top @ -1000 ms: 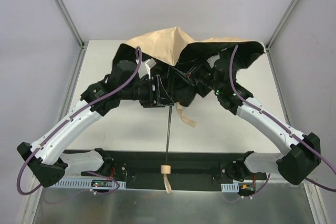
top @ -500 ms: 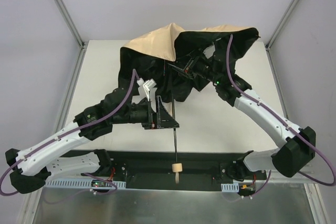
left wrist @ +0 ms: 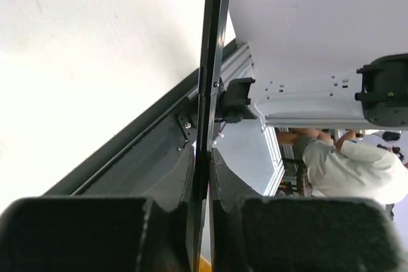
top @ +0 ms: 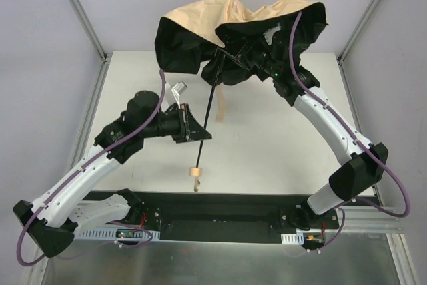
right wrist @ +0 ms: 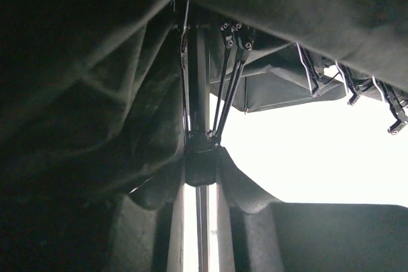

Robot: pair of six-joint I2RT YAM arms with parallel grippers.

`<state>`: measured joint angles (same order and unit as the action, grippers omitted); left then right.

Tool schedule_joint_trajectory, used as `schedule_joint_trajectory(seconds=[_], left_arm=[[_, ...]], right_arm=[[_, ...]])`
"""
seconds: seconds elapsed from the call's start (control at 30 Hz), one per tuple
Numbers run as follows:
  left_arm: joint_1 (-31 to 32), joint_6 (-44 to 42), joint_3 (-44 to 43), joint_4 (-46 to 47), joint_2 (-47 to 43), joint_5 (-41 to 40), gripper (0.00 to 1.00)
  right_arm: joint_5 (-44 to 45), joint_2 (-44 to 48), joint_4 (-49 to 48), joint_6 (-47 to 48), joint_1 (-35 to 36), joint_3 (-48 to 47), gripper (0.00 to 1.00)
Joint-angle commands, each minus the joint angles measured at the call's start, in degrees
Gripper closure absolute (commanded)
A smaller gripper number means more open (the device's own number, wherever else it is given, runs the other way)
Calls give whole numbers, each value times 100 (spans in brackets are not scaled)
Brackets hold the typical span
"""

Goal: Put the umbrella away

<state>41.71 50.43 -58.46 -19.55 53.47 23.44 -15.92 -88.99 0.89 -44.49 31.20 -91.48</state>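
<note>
The umbrella (top: 200,18) has gone up since a moment ago. Its tan top was hanging a little lower over the far part of the table (top: 280,138), and now it hangs in the air above the table's far edge. The little pale knob (top: 195,172) has come away from the table's near edge, toward the middle. The left gripper (top: 200,131) had let go for a bit. Now it is pinched tight on the thin dark shaft (top: 208,108), over the middle of the table, just up from the knob. The right gripper (right wrist: 201,205) is tucked under the black inside of the top, over the far side of the table. Its fingers (right wrist: 146,234) squeeze the sliding ring (right wrist: 201,157) where the thin ribs (right wrist: 229,74) meet. I think they are trying to fold it shut. To do that well, the left one should hold firm so the shaft does not slip or swing. The right one should pull the ring slowly and straight along the shaft toward the knob, so the ribs fold in evenly. The loose cloth could catch in the fingers.
</note>
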Motion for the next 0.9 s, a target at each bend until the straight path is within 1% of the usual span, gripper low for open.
schedule_joint_trajectory(seconds=[0.0, 0.07, 0.17, 0.23, 0.33, 0.47, 0.53, 0.6, 0.63, 0.67, 0.7, 0.73, 0.77, 0.8, 0.83, 0.87], left_arm=[[-1261, -824, -955, 215, 785, 318, 100], [-1446, -1070, -1307, 206, 1173, 503, 100], [-1482, -1264, -1581, 66, 1385, 565, 100], [-1482, -1203, -1459, 74, 1315, 644, 100], [-1491, -1246, -1265, 74, 1244, 592, 100], [-1579, -1282, -1598, 66, 1499, 793, 100], [-1579, -1256, -1687, 22, 1465, 933, 100], [-1570, -1124, -1521, 22, 1289, 1048, 100], [-1561, -1045, -1398, 22, 1149, 1083, 96], [-1552, -992, -1214, 13, 1000, 1127, 85], [-1535, -922, -1064, 21, 833, 1206, 71], [-1535, -817, -932, 22, 623, 1294, 60], [-1535, -703, -757, 22, 429, 1347, 52], [-1535, -545, -590, 22, 184, 1382, 46], [-1526, -378, -457, 22, -2, 1417, 36], [-1508, -202, -317, 56, -186, 1470, 33]], right_arm=[[-474, 320, 316, -191, 631, 251, 100], [-307, 548, -25, -323, 1245, 875, 100], [202, 1014, -579, -621, 1809, 1868, 100], [300, 1199, -756, -762, 1846, 2204, 100], [291, 1200, -555, -570, 1758, 2030, 100], [370, 1182, -546, -491, 1670, 1889, 100], [484, 1287, -624, -525, 1434, 2037, 100], [433, 1323, -852, -587, 1135, 2082, 100], [380, 1297, -914, -587, 995, 2021, 100], [336, 1270, -984, -552, 880, 1951, 100], [327, 1253, -1063, -491, 818, 1863, 100], [370, 1244, -1134, -456, 748, 1801, 100], [414, 1235, -1204, -447, 704, 1748, 100], [423, 1218, -1318, -455, 651, 1687, 100], [458, 1209, -1432, -455, 633, 1652, 100], [493, 1209, -1520, -447, 633, 1651, 100]])
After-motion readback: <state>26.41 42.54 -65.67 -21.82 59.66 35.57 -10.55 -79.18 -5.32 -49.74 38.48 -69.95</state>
